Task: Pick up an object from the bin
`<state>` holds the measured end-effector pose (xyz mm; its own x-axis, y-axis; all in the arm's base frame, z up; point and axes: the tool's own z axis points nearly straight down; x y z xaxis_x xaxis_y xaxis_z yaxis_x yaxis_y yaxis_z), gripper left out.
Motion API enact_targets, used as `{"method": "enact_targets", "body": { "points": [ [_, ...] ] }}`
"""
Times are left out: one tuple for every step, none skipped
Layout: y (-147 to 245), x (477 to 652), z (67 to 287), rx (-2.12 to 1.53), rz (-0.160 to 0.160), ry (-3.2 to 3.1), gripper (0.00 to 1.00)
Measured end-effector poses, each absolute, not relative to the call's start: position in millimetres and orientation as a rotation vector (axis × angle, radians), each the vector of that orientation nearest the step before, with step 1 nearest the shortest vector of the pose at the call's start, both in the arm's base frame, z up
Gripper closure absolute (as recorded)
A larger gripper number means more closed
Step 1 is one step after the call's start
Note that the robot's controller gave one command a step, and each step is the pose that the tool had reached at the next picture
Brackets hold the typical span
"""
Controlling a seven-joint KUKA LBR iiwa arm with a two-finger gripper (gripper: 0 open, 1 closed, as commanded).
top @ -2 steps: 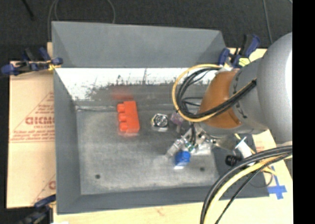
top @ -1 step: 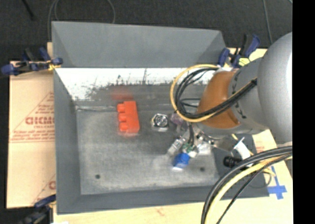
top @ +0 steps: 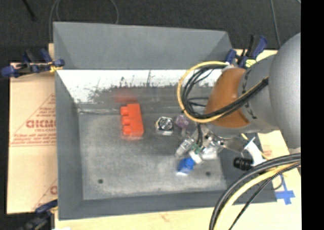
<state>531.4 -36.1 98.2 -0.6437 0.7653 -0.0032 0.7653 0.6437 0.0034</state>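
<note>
Right side of bin (top: 68, 138), small blue object (top: 186, 166), just beside end effector (top: 195, 149)

Grey bin (top: 126, 173): orange block (top: 131, 121), silver piece (top: 164, 125)

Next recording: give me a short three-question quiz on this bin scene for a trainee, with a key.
1. True or false: the orange block lies to the left of the silvery round thing on the floor of the bin.
2. Which thing lies nearest the end effector? A: the orange block. B: the small blue thing. C: the silvery round thing.
3. Fill in: the arm reaches into the bin from the view's ___ side.

Key: 1 true; 2 B; 3 right.
</note>
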Motion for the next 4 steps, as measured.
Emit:
{"method": "enact_targets", "body": {
  "points": [
    [-37,532.5,112,1.313,0.002,2.850,1.00],
    [-38,533.6,137,1.299,0.003,2.856,1.00],
    [-38,534.8,153,1.286,0.002,2.862,1.00],
    [-39,536.2,198,1.274,0.004,2.865,1.00]
  ]
}}
